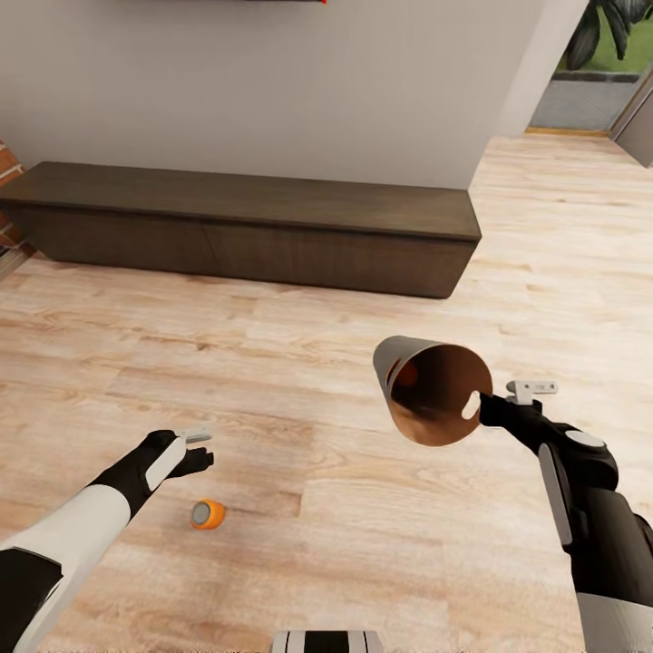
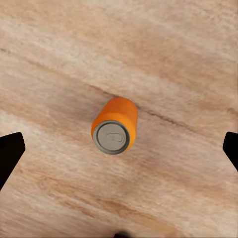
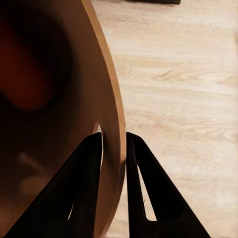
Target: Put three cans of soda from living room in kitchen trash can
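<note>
Head view: orange can (image 1: 208,514) lies on the plank floor (image 1: 299,408), just below the left gripper (image 1: 192,449); bare floor all round. Right gripper (image 1: 482,408) holds the bin (image 1: 432,391) tipped, mouth toward camera. Dark low cabinet (image 1: 245,227) along the wall.

Left wrist view: can (image 2: 115,126) centred between wide-spread fingers (image 2: 10,153); no readable label.

Right wrist view: fingers (image 3: 89,183) clamp the bin (image 3: 54,99) rim at the handle hole.

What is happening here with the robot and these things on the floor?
The right end effector is shut on the rim of a round tapered bin, copper-brown inside and grey outside, holding it tilted in the air with its opening toward the camera. Something orange shows inside it. A small orange soda can with a grey top stands upright on the light wood plank floor. The left end effector hovers open above that can, not touching it.
</note>
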Controlling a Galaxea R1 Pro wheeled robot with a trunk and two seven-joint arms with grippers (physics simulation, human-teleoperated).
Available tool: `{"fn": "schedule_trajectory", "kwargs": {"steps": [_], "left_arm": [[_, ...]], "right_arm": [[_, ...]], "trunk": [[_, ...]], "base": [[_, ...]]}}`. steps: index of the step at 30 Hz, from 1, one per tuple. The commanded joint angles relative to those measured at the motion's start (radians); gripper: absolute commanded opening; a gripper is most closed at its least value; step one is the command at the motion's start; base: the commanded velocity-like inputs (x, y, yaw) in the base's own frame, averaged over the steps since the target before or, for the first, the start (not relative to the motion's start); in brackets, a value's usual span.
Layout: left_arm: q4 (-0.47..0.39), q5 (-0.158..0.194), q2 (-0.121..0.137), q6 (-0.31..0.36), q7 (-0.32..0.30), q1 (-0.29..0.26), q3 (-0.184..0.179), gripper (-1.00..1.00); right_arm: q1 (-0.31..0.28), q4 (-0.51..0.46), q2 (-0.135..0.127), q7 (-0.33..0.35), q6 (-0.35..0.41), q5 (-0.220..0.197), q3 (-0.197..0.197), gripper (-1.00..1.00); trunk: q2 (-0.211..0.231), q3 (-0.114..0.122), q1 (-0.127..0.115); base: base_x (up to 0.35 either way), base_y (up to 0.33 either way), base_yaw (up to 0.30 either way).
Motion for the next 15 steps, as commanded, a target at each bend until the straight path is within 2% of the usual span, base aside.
{"fn": "schedule_trajectory", "kwargs": {"steps": [1, 2, 8, 15], "left_arm": [[0.0, 0.0, 0.0, 0.0, 0.0, 0.0, 0.0, 1.0], [0.0, 0.0, 0.0, 0.001, 0.0, 0.0, 0.0, 1.0], [0.0, 0.0, 0.0, 0.004, -0.001, 0.0, 0.0, 1.0], [0.0, 0.0, 0.0, 0.003, 0.0, 0.0, 0.0, 1.0]], "right_arm": [[-0.005, -0.003, 0.0, 0.006, 0.008, -0.014, 0.001, -1.0], [-0.021, -0.011, 0.0, 0.004, 0.036, -0.014, 0.002, -1.0], [-0.053, -0.024, -0.001, 0.003, 0.082, -0.013, 0.003, -1.0], [-0.076, -0.028, -0.003, 0.003, 0.096, -0.011, 0.003, -1.0]], "trunk": [[0.0, -0.002, 0.0], [0.0, -0.003, 0.0], [0.0, -0.012, 0.0], [-0.049, -0.045, 0.027]], "base": [[0.0, 0.0, 0.0], [0.0, 0.0, 0.0], [0.0, 0.0, 0.0], [0.0, 0.0, 0.0]]}}
